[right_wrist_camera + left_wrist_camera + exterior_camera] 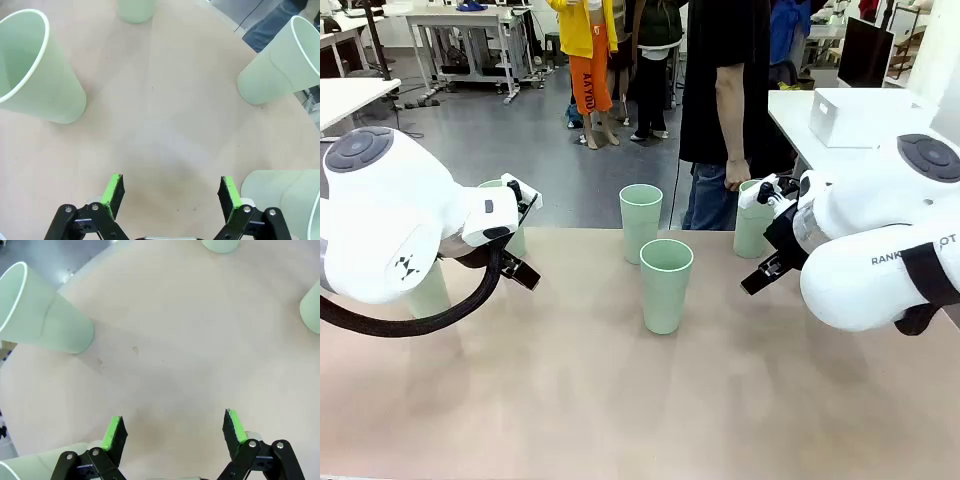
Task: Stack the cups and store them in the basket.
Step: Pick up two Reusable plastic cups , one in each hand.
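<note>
Two pale green cups stand upright mid-table, one at the back (641,222) and one nearer (666,285). A third cup (752,222) stands at the right, partly behind my right arm, and two others (512,238) (428,292) are half hidden by my left arm. My left gripper (173,427) hangs open over bare table, with a cup (47,315) ahead to its left and a cup (35,460) beside its left finger. My right gripper (171,192) is open too, with cups to its left (37,70), right (277,67) and close to its right finger (282,197). The basket is out of view.
A person in a black shirt stands at the far edge, one hand (735,176) hanging by the side. A closed white box (860,115) sits on another table at the back right. The tan tabletop (620,400) is bare toward the near edge.
</note>
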